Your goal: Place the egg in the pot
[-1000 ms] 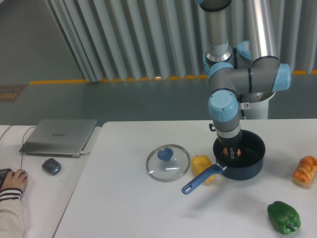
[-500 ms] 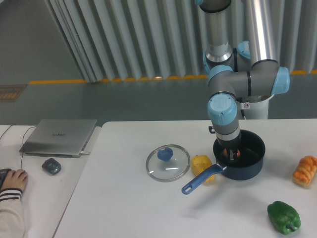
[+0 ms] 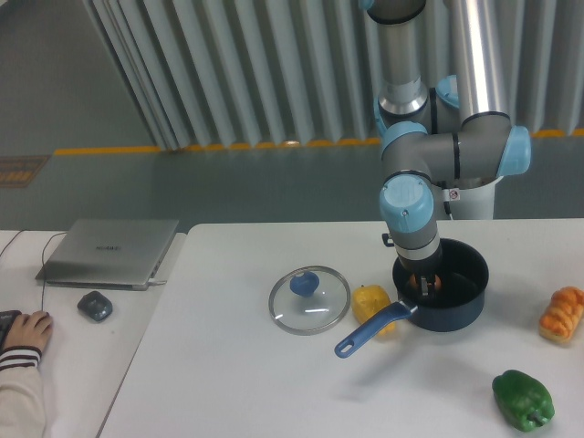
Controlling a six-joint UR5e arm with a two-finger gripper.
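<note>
From left to right. A person's hand (image 3: pixel 27 329) in a striped cuff rests at the near left edge, with a dark computer mouse (image 3: pixel 94 306) just beyond it and a closed grey laptop (image 3: pixel 110 251) farther back; all three lie on a side surface to the left of the white desk (image 3: pixel 246 383).

On the desk, a flat glass lid with a blue knob (image 3: pixel 309 299) lies near the middle. Just to its right sits a lumpy yellow fruit (image 3: pixel 370 302), which the long blue handle of the pot (image 3: pixel 461 301) crosses on its near side. The pot, a round dark navy saucepan, stands upright to the right of the fruit, its handle pointing toward the lower left.

The arm comes down from above, its grey and light-blue wrist ending in the tool (image 3: pixel 427 280), which reaches into the left part of the pot. The egg (image 3: pixel 429 283), small and orange-brown, shows between the two fingers inside the pot, below the rim line. The fingers sit close on either side of it, so the tool appears pinched on the egg; whether the egg touches the pot floor cannot be told.

Farther right, an orange bumpy food item (image 3: pixel 561 312) lies near the desk's right edge, and a green bell pepper (image 3: pixel 523 399) lies nearer the front.
</note>
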